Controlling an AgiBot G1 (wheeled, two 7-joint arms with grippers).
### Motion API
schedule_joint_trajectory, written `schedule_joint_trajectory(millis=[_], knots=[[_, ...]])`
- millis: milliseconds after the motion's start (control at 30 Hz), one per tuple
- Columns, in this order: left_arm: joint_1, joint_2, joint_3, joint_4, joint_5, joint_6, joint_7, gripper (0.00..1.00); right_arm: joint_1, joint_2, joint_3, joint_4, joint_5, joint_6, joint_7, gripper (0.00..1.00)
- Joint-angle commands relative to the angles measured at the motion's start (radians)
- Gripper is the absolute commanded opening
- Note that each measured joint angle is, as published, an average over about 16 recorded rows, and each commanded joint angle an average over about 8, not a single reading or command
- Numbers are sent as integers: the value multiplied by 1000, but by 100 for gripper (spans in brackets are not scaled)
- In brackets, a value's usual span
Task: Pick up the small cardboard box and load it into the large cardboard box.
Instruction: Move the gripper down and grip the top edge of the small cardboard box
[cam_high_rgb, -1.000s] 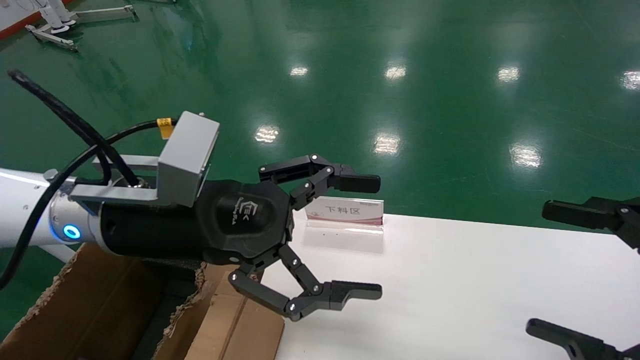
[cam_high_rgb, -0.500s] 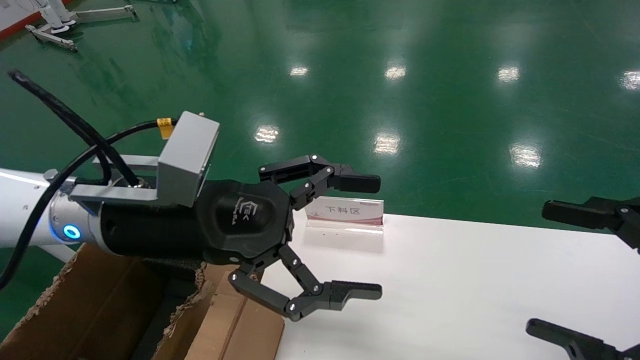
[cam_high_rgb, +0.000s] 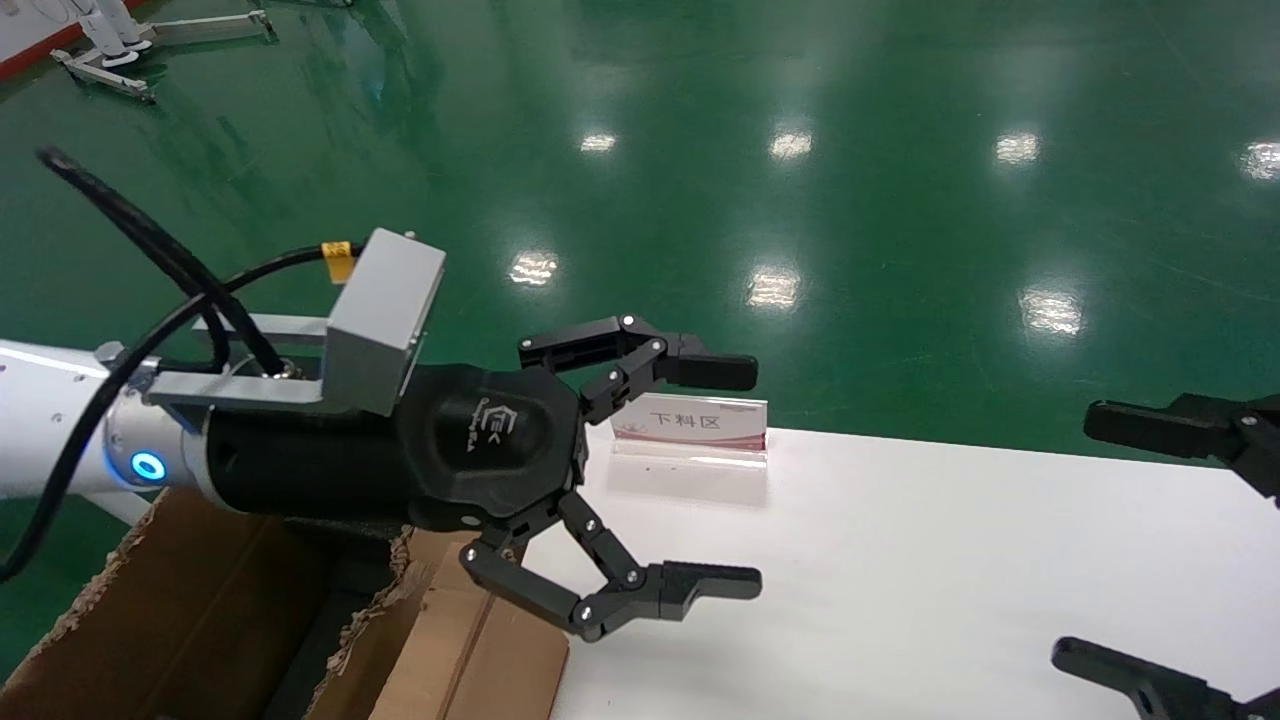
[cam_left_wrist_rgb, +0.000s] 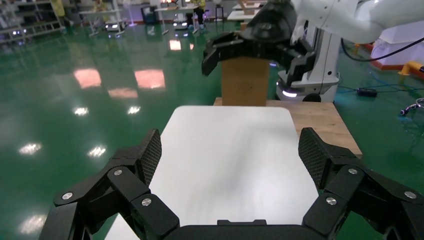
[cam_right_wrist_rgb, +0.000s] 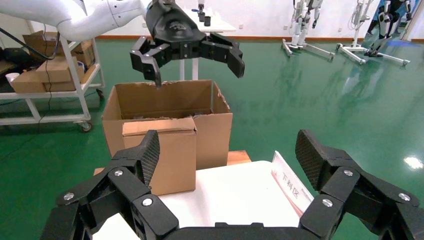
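Left pincer (cam_high_rgb: 735, 475) apart, empty, arm dipped slightly; right pincer (cam_high_rgb: 1150, 540) apart, unmoved.

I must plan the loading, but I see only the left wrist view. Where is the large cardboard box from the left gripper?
Observer: The large cardboard box sits open-topped under the left arm, behind the open left gripper.
Operator: Is something between it and the white table?
Observer: Yes, a closed brown box stands right beside the carton, on the side facing the white table.
Operator: Is anything on the table that my view misses?
Observer: A small sign stands at the table's far edge, near the left gripper's upper finger.
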Motion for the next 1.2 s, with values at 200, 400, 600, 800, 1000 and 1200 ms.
schedule_joint_trajectory(millis=[200,400,600,800,1000,1200], knots=[[-48,-48,49,-15,80,-16,-56,100,0,0,0,0,0,0,0,100],[-164,-87,125,-88,232,-20,-195,100,0,0,0,0,0,0,0,100],[-316,-86,224,-153,430,10,-377,100,0,0,0,0,0,0,0,100],[-516,-6,365,-180,658,110,-596,100,0,0,0,0,0,0,0,100],[-724,102,561,-192,826,193,-815,100,0,0,0,0,0,0,0,100],[-865,179,728,-196,878,227,-973,100,0,0,0,0,0,0,0,100]])
